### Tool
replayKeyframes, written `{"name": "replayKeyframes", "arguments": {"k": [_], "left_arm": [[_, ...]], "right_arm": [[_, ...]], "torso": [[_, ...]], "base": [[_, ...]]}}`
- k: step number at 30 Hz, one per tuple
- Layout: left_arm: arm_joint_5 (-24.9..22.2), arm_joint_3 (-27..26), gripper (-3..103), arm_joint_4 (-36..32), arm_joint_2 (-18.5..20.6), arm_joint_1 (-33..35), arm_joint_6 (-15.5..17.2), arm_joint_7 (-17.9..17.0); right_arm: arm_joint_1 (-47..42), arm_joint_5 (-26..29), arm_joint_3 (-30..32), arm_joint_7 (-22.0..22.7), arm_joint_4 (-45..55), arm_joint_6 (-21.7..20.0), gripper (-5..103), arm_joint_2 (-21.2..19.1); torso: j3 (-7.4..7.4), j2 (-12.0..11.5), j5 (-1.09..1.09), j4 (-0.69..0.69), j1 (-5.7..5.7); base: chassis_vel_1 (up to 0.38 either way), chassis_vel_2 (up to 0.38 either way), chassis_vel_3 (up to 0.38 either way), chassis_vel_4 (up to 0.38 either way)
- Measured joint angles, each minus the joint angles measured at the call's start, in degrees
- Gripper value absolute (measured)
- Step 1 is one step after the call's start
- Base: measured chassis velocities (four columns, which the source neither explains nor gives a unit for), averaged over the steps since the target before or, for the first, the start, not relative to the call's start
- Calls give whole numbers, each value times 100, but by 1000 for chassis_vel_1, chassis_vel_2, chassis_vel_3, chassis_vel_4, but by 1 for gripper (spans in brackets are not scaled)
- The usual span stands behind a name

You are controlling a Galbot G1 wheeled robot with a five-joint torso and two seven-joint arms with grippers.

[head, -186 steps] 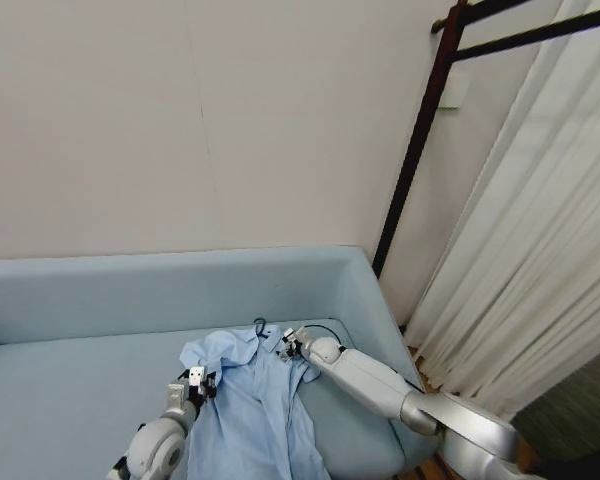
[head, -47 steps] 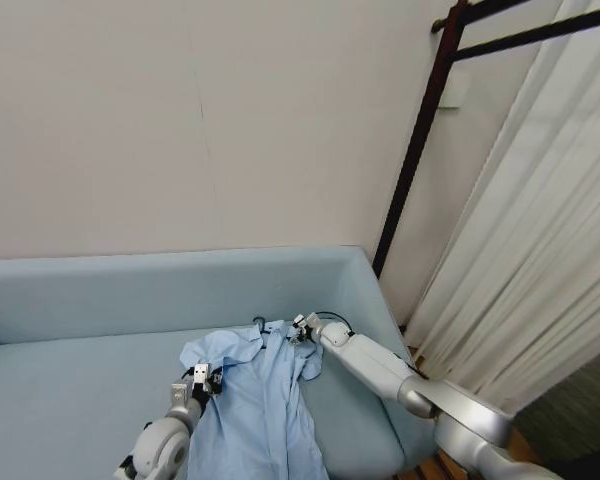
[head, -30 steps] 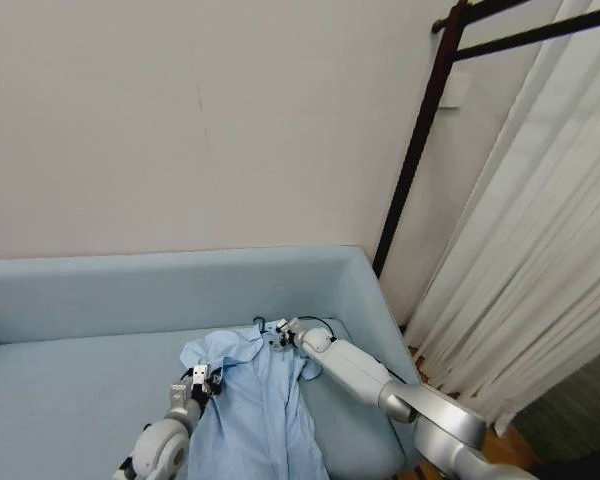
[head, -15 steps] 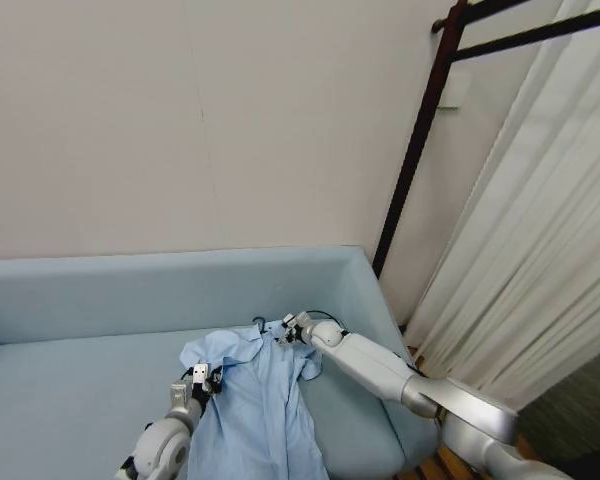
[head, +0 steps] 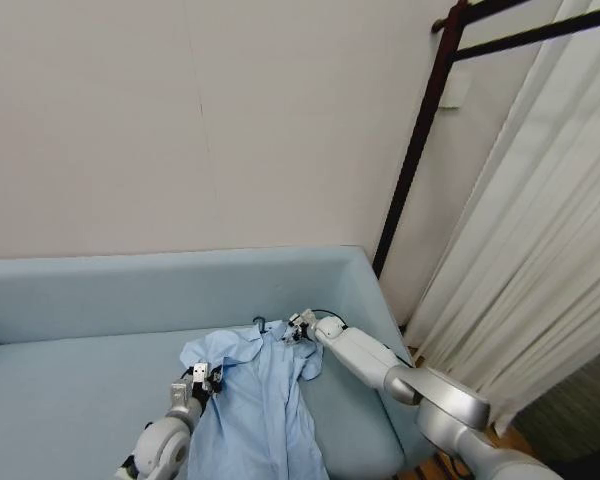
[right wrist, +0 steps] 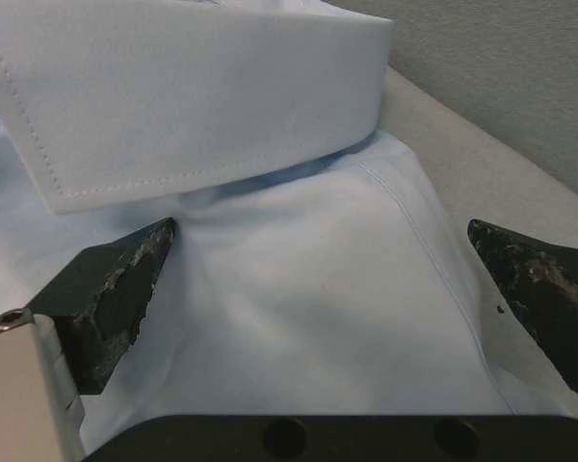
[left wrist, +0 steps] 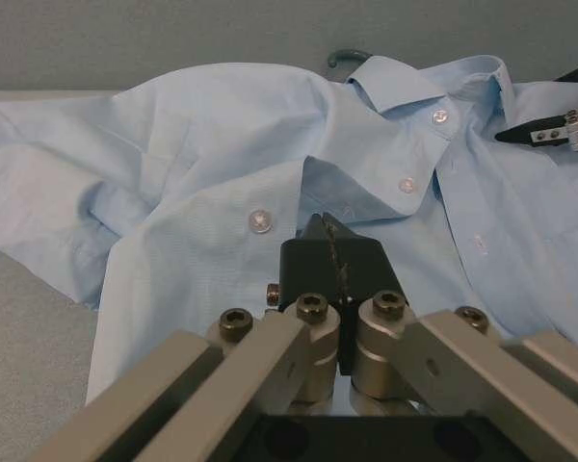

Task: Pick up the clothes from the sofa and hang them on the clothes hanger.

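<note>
A light blue shirt [head: 255, 400] lies spread on the pale blue sofa [head: 80, 300], with a dark hanger hook [head: 260, 323] poking out behind its collar. My right gripper [head: 295, 328] is at the collar's right side. In the right wrist view it [right wrist: 318, 289] stands open, its black fingertips [right wrist: 106, 298] spread over the cloth just below the collar band [right wrist: 193, 87]. My left gripper [head: 202, 378] rests at the shirt's front opening, below the collar. Seen from the left wrist, it [left wrist: 323, 226] is shut, its tip against a fold of the shirt [left wrist: 270, 183].
A dark brown clothes rack [head: 420, 140] stands behind the sofa's right end, against the wall. White curtains [head: 540, 250] hang to its right. The sofa seat to the left of the shirt is bare.
My right gripper drew back slightly to the right along the collar after reaching further left a second ago. The left gripper and the shirt stayed where they were.
</note>
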Motion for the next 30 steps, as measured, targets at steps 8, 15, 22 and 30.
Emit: {"name": "replayKeyframes", "arguments": {"k": [8,15,22,30], "left_arm": [[0,-19,0,-5,-8,22,-58,10],[0,-15,0,-24,-10,25,-62,14],[-2,-6,0,-50,-19,22,-62,14],[-2,-17,0,-84,-18,39,-62,9]], "right_arm": [[54,-270,244,-272,-705,172,70,317],[48,-328,316,-392,-793,223,43,280],[19,-421,306,-436,-757,340,19,245],[-96,-907,352,-289,-374,784,15,42]], "torso": [[-1,0,1,1,0],[0,0,1,1,0],[0,0,0,0,0],[1,0,1,2,0]], "base": [[0,0,0,0],[0,0,0,0],[0,0,0,0],[0,0,0,0]]}}
